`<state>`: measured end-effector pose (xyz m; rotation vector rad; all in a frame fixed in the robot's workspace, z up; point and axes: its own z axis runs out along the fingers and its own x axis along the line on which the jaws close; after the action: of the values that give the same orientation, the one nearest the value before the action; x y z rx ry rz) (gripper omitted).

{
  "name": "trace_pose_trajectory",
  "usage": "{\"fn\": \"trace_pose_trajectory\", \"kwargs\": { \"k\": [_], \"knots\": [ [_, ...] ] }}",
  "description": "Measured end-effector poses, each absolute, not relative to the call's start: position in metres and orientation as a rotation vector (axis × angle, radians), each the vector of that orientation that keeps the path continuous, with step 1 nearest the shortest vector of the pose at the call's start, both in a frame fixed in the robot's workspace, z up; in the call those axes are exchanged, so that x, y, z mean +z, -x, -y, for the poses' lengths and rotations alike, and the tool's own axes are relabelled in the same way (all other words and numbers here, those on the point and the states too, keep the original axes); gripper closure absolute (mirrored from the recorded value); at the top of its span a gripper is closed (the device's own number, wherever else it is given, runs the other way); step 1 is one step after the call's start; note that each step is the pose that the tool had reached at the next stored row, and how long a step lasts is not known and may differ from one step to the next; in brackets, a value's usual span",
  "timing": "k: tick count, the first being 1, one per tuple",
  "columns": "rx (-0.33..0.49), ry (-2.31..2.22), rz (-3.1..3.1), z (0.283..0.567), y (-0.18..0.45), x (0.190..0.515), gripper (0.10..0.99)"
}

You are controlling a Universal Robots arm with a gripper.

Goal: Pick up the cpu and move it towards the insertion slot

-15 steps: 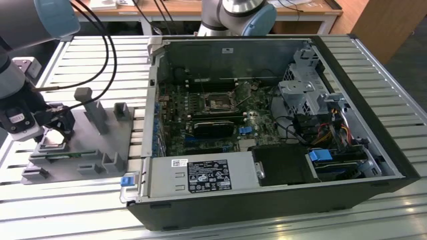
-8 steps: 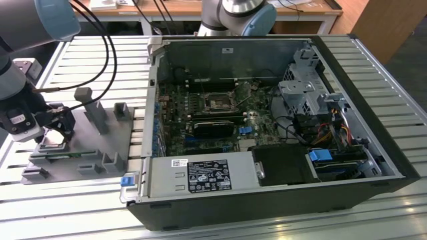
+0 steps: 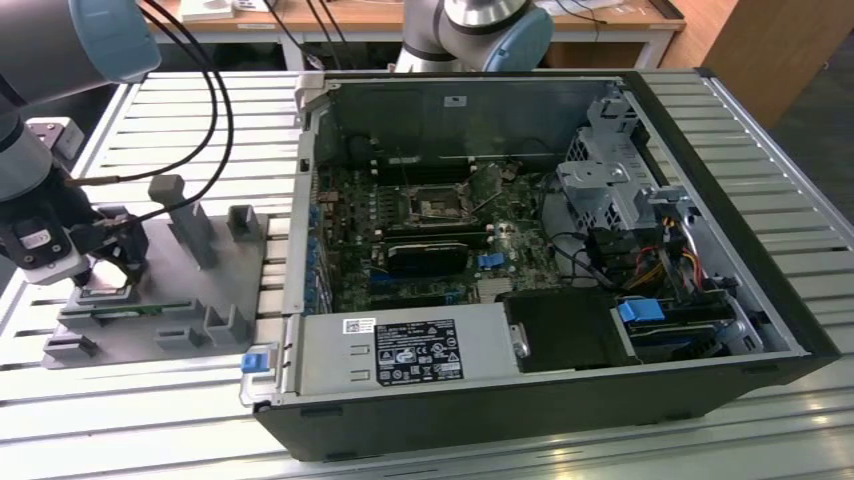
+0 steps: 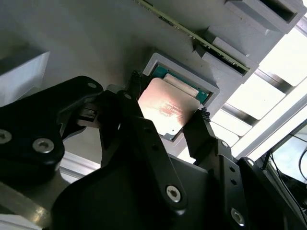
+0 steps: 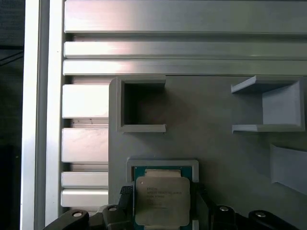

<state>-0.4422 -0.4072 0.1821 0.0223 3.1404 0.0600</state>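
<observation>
A robotics lab or workshop is indicated: an open desktop computer case (image 3: 467, 420) is laid on a table (image 3: 774, 130) of aluminium slats. A grey fixture plate (image 3: 200, 290) is set beside it, and a robot arm (image 3: 487, 30) and wooden desk (image 3: 627, 20) are seen behind.

The cpu (image 5: 162, 201) lay with its silvery top facing the camera, over a low grey frame (image 5: 163, 164) raised from a grey fixture plate (image 5: 216, 143). A thin green strip (image 5: 158, 171) showed between the chip's edge and the frame's wall. The end effector (image 5: 163, 213) straddled the chip, its black fingers (image 5: 126, 199) set against two opposite edges. Farther along the plate stood an open square pocket (image 5: 142, 128) and, well apart from it, a three-walled holder (image 5: 268, 128). The plate rested on the table (image 5: 168, 48), whose ribbed aluminium slats caught bright glare beyond the plate's edge.
</observation>
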Motion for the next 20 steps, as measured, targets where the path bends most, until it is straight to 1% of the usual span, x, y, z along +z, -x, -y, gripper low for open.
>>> {"fn": "trace_pose_trajectory", "kwargs": {
  "k": [1,2,8,9,15,20],
  "knots": [
    [0.060,-0.022,-3.140,0.4072,0.4422,0.1820,0.400],
    [0.060,-0.022,-3.140,0.4072,0.4423,0.1819,0.467],
    [0.060,-0.022,-3.140,0.4071,0.4423,0.1814,0.478],
    [0.060,-0.022,-3.140,0.4071,0.4423,0.1813,0.541],
    [0.060,-0.022,-3.140,0.4070,0.4423,0.1815,0.541],
    [0.060,-0.022,-3.140,0.4071,0.4423,0.1900,0.541]
  ]
}}
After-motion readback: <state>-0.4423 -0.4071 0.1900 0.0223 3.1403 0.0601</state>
